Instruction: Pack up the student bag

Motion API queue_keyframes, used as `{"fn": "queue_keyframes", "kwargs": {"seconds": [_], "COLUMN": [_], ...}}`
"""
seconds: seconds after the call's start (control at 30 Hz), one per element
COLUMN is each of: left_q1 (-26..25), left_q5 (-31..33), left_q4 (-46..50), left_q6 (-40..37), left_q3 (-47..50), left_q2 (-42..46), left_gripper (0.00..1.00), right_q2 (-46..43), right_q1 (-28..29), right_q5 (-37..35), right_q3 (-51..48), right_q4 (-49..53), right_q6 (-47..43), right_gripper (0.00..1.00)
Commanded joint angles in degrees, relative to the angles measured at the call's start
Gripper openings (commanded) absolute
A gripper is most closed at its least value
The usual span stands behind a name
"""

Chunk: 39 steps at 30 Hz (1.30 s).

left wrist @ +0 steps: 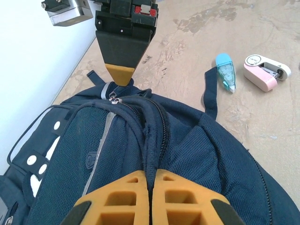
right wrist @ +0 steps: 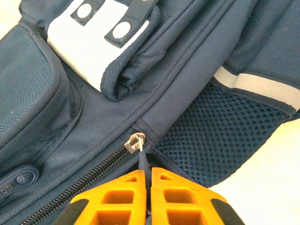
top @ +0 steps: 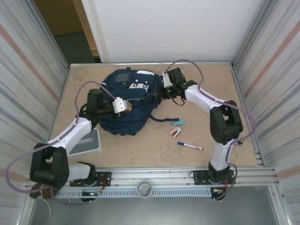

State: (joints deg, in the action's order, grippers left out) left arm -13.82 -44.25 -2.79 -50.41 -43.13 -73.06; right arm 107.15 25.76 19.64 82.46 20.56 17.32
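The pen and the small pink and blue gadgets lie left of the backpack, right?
No. The pen, the pink gadget and the blue gadget lie on the table right of the backpack, as the top external view shows.

Reading no text, label, brand, number or sign anywhere except some partly readable raised lettering on the bag's rubber tag. Finding only plain round studs, without lettering, on the white patches [top: 139,85] at the twelve o'clock end of the student bag [top: 140,105].
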Motion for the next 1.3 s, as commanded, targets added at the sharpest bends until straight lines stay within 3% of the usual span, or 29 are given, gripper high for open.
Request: {"fn": "queue_keyframes", "kwargs": {"seconds": [0.0, 0.07, 0.23, 0.43, 0.5, 0.57, 0.67, 0.77, 1.03, 1.27], "left_q1": [0.6, 0.6, 0.1, -0.9, -1.2, -1.3, -1.3, -1.0, 0.3, 2.6], "left_q5": [-6.6, -6.9, -6.8, -6.4, -6.3, -6.2, -5.1, -2.7, 8.0, 17.8], "left_q4": [-4.1, -4.2, -4.8, -5.0, -5.2, -5.4, -5.9, -5.3, -2.8, -3.1], "left_q6": [1.6, 1.7, 2.4, 2.5, 2.8, 3.0, 3.7, 6.4, 11.6, 22.0], "left_q3": [-0.9, -0.9, -1.0, -1.6, -1.9, -2.2, -2.4, -3.6, -8.0, -8.9], "left_q2": [1.5, 1.5, 0.8, -1.0, -1.7, -2.4, -3.0, -4.0, -9.6, -10.1], "left_gripper": [0.01, 0.01, 0.01, 0.01, 0.01, 0.02, 0.02, 0.04, 0.08, 0.16], "right_q2": [-3.8, -3.6, 3.7, 15.7, 18.8, 20.5, 19.3, 13.5, -3.1, -9.3], "right_q1": [-4.5, -6.7, -10.1, -9.3, -9.1, -9.0, -9.9, -11.9, -14.0, -9.0], "right_q5": [3.2, 5.9, 4.6, 10.9, 11.9, 12.7, 11.7, 9.6, 3.2, -1.0], "right_q3": [-3.1, -4.5, -0.2, 10.4, 13.6, 15.4, 15.2, 9.3, -12.2, -21.6], "right_q4": [0.3, -2.6, -5.5, -8.9, -8.1, -7.7, -6.1, -7.6, -17.2, -21.7], "right_q6": [-1.5, 1.3, 9.1, 14.8, 15.8, 16.1, 15.4, 15.1, 17.6, 20.4], "right_gripper": [0.24, 0.36, 0.59, 0.69, 0.64, 0.47, 0.14, 0.0, 0.0, 0.0]}}
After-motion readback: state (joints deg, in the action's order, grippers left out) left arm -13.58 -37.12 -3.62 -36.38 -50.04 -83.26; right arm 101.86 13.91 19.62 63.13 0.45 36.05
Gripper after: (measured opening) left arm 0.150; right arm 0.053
